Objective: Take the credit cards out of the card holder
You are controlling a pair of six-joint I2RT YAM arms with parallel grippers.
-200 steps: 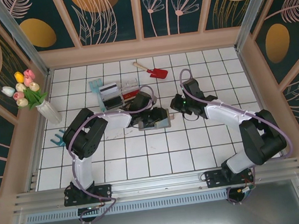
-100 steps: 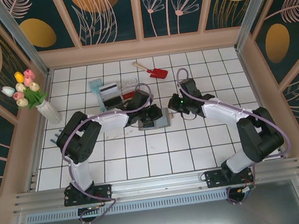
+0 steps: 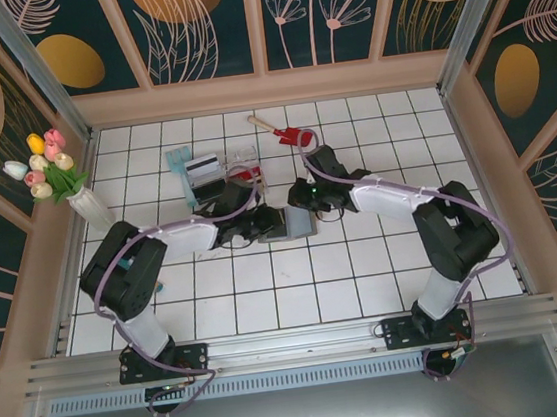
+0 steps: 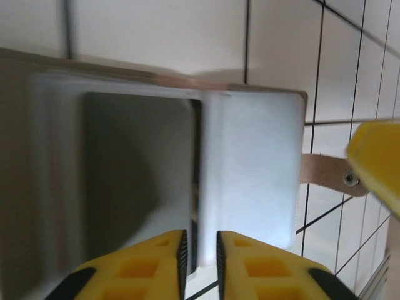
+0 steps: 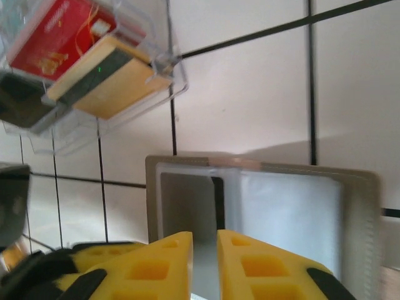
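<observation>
Card holder (image 3: 297, 224) lies opened flat on the bench (image 3: 365, 259), its long axis running left to right, right between my two arms. Left gripper (image 4: 200, 250) sits at its left edge and right gripper (image 5: 205, 250) at its far edge, the left one closer. Each shows only a thin slit between the fingers, and I can't tell whether either is pinching the holder.
</observation>
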